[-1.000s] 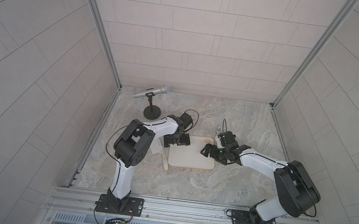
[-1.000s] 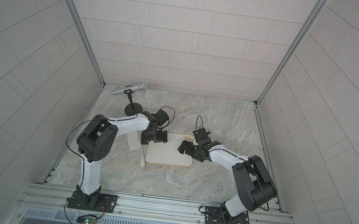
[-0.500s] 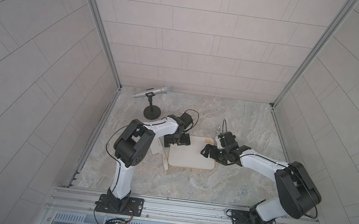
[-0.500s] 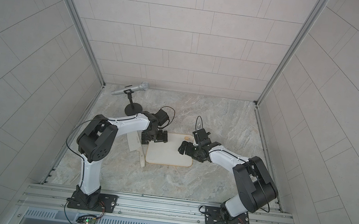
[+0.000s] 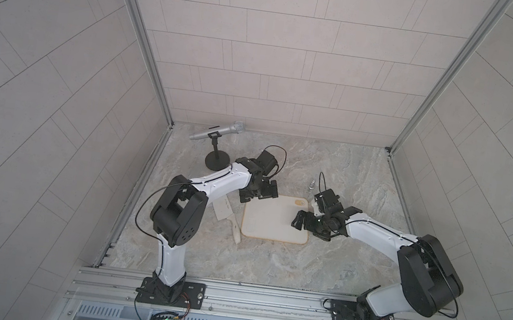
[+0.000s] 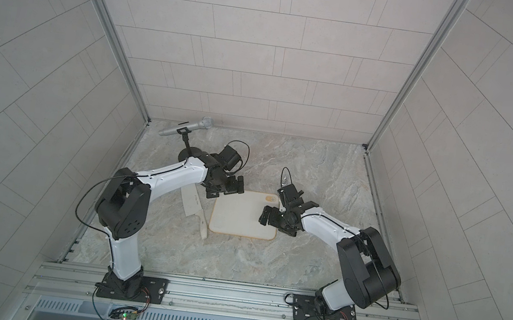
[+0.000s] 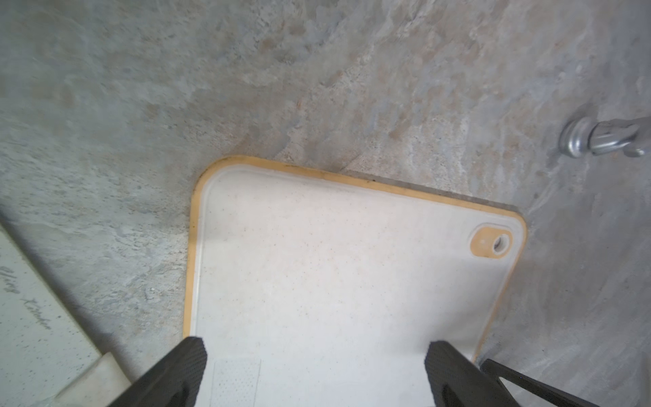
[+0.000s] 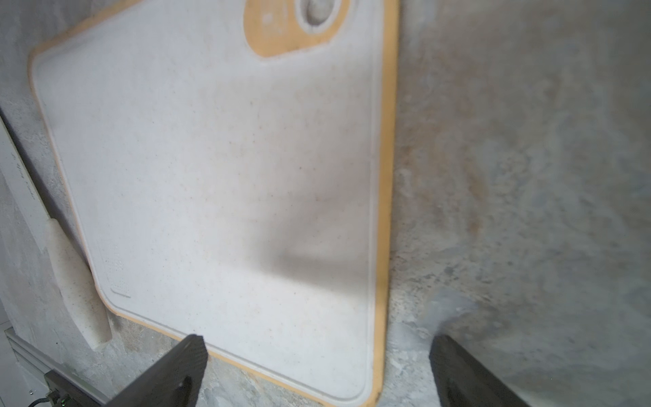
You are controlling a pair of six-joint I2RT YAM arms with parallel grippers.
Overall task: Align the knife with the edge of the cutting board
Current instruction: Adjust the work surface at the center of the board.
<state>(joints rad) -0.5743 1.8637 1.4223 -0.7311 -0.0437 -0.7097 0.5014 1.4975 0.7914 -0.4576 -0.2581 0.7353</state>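
The cutting board (image 5: 270, 223) (image 6: 237, 219) lies flat mid-table, cream with a tan rim, its hole at the far right corner. Left of it lies the knife (image 5: 224, 208) (image 6: 191, 204), at a slant: the handle (image 5: 236, 234) nearly touches the board's near left corner, and the blade angles away under my left arm. My left gripper (image 5: 259, 194) (image 7: 315, 356) hovers open over the board's (image 7: 334, 267) far left corner. My right gripper (image 5: 302, 221) (image 8: 317, 356) is open at the board's (image 8: 211, 169) right side, straddling its near right corner. The knife handle (image 8: 77, 282) shows beside the board's left side.
A silver microphone (image 5: 216, 131) on a black round stand (image 5: 216, 162) stands at the back left. A small silver object (image 5: 312, 185) (image 7: 599, 141) sits just behind the board's far right corner. Tiled walls enclose the marble table (image 5: 268, 263) on three sides.
My right gripper has shifted a little at the board's right side. The left arm has shifted too; the knife has not visibly moved.
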